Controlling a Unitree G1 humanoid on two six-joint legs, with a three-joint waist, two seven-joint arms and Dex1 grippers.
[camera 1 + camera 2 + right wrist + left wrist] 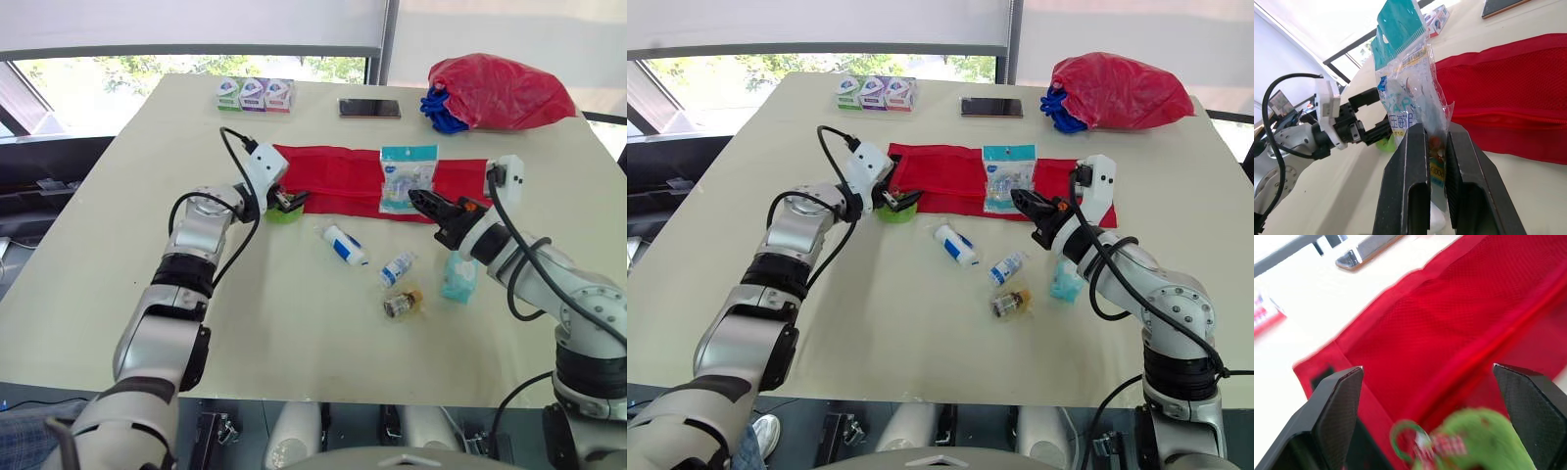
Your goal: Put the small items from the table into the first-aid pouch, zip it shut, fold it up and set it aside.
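- The pouch [333, 176] lies unfolded as a long red strip across the far middle of the table [294, 333]. Its mesh pockets face up, so they can be reached from above.
- The right gripper [1436, 134] has its fingers pressed together on the lower part of a clear packet [407, 174]. It holds the packet upright over the right half of the pouch, teal header uppermost. Gripping it low leaves most of the packet free, probably so that it can be slid into a pocket.
- The left gripper [1427, 377] has its fingers spread on either side of a green item [284, 213] at the near left corner of the pouch. It is not closed on the item, and seems poised either to grasp it or to steady that end of the pouch.
- A white-and-blue bottle [343, 245], a small clear bottle [397, 266], a brown vial [402, 304] and a teal sachet [458, 277] lie loose on the table just in front of the pouch, between the two arms. The sachet lies beside the right forearm.
- Tissue packs [255, 95], a phone [369, 108] and a red bag [500, 90] sit along the far edge, well apart from the work.
- The task is judged to be at an early stage: filling is under way, while zipping and folding are not yet begun.
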